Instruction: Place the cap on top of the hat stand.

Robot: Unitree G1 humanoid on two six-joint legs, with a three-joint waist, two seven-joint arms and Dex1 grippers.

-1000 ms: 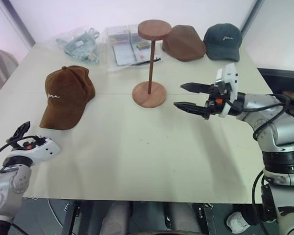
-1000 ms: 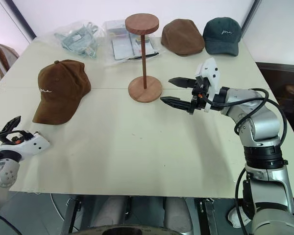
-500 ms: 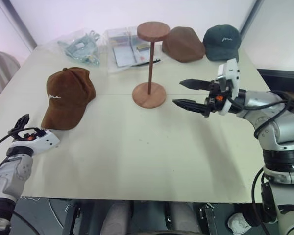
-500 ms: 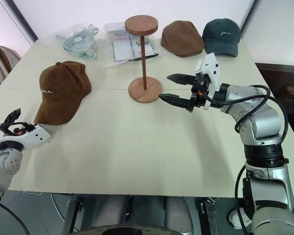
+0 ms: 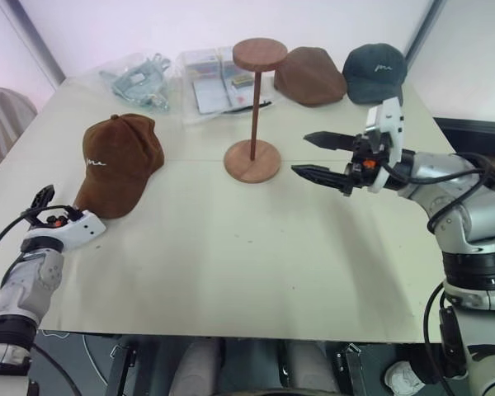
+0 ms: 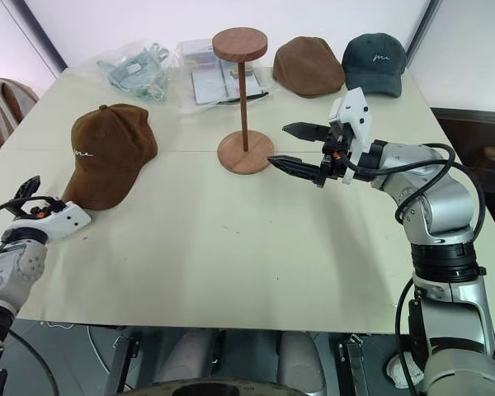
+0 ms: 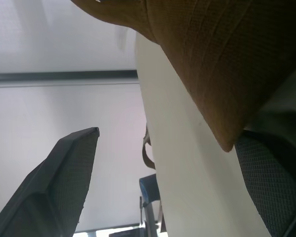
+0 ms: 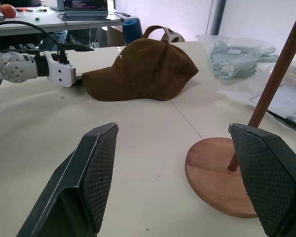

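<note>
My left tool (image 5: 43, 200) sits low at the near left edge of the worktop (image 5: 231, 247), its two fingers spread apart and level, with the brim of the cap (image 5: 115, 163) just ahead of them. In the left wrist view the brim's edge hangs between the two fingers (image 7: 64, 182) without either one pressing on it, so I hold nothing yet. I judge the flat, low angle is there so one finger can pass under the brim and the other over it, since the brim is the only thin, stiff part a two-finger grip can pinch. The cap lies on its own brim and rim on the left half of the worktop, crown up, white script facing me, well apart from the hat stand (image 5: 255, 115). The stand is upright at the middle, its round base flat on the worktop and its small top disc bare. My right tool (image 5: 318, 157) hovers above the worktop just to the right of the stand's base, fingers wide apart and empty, pointing toward the stand; I judge it waits there to steady the stand or help seat the cap. Two other caps, a plain brown one (image 5: 308, 74) and a dark green one (image 5: 375, 72), lie at the far edge beside some plastic bags (image 5: 181, 76), out of the way.
</note>
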